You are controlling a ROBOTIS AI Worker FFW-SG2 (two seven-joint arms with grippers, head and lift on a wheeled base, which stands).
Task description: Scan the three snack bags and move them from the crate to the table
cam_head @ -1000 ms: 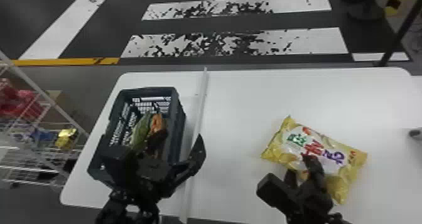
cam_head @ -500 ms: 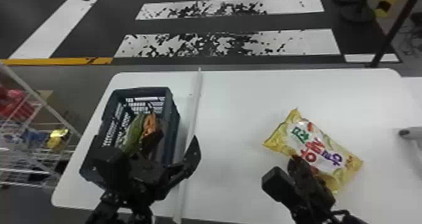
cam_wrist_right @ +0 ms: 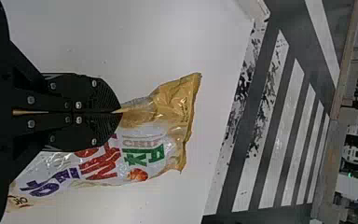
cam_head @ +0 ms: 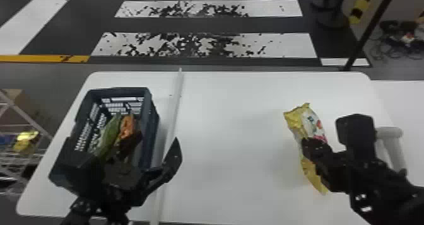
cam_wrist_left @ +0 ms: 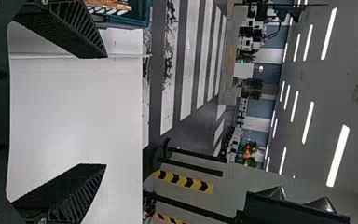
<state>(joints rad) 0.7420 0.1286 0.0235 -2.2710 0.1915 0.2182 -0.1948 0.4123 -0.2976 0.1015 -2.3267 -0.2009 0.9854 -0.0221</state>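
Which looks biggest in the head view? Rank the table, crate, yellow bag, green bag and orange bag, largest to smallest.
1. Table
2. Crate
3. Yellow bag, though partly covered
4. Green bag and orange bag: too alike to rank, both partly hidden.

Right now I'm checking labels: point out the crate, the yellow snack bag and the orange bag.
Crate (cam_head: pixel 152 123), head view: right side wall.
Yellow snack bag (cam_wrist_right: pixel 175 107), right wrist view: gold end.
Orange bag (cam_head: pixel 127 126), head view: far end.
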